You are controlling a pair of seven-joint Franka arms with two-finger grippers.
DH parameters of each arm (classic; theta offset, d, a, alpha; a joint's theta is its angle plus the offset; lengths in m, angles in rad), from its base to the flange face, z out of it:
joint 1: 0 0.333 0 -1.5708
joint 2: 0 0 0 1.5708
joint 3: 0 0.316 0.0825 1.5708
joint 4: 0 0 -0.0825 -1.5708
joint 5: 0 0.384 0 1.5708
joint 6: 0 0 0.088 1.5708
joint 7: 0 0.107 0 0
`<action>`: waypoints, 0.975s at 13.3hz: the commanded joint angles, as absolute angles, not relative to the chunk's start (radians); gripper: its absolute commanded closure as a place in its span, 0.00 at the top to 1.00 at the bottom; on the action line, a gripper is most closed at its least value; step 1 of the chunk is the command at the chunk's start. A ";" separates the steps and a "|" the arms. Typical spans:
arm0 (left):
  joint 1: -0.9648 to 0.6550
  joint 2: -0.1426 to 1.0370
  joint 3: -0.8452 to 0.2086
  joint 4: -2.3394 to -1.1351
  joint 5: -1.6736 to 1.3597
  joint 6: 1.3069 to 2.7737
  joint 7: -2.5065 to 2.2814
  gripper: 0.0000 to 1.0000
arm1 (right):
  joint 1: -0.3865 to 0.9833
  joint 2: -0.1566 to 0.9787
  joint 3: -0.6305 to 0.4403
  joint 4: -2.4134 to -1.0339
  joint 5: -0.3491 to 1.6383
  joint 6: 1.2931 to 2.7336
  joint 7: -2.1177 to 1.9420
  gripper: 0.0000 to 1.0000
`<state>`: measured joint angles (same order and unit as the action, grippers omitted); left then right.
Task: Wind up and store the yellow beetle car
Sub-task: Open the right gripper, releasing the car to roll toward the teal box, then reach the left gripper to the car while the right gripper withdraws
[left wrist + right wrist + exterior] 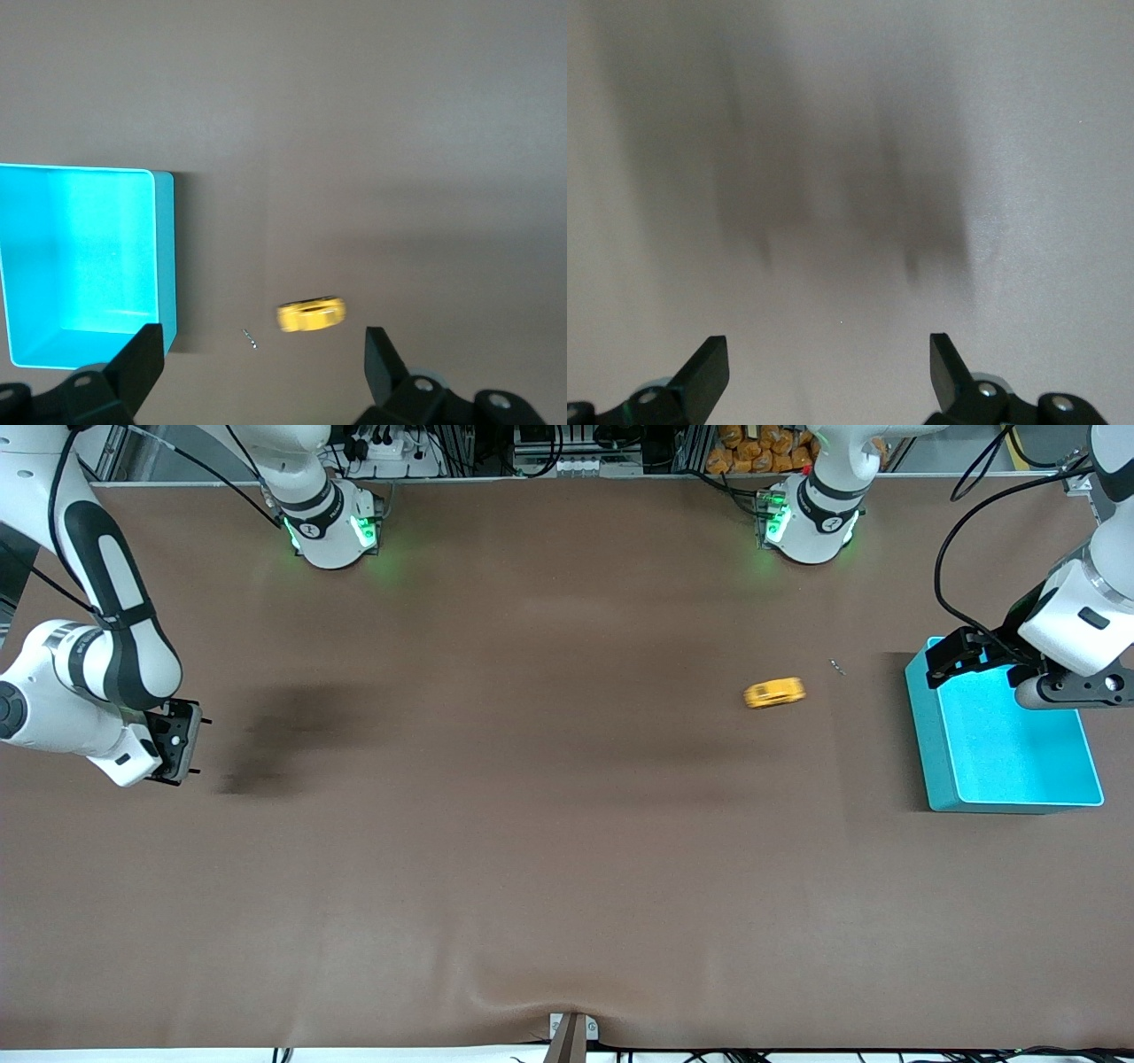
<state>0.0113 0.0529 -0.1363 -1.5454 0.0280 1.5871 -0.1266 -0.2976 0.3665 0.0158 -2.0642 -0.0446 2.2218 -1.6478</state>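
The yellow beetle car (774,692) stands on the brown table, blurred, between the table's middle and the teal bin (932,737). My left gripper (943,662) is open and empty, up in the air over the bin's edge that faces the car. In the left wrist view the car (311,315) lies between and ahead of my open left gripper (263,337), with the bin (165,257) off to one side. My right gripper (197,746) is open and empty over bare table at the right arm's end; the right wrist view shows it (828,341) above bare table only.
A tiny metal bit (836,666) lies on the table between the car and the bin; it also shows in the left wrist view (250,339). The bin holds nothing that shows. The arms' bases stand along the table's far edge.
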 commanded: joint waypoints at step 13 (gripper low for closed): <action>0.017 0.046 -0.138 -1.764 0.034 1.572 -0.549 1.00 | -0.307 0.357 0.032 -1.970 0.133 2.119 -1.632 1.00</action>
<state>0.0120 0.0579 -0.1357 -1.6876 0.0280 1.5710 -0.4245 -0.2973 0.3655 0.0208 -2.0344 0.0860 2.1897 -1.6455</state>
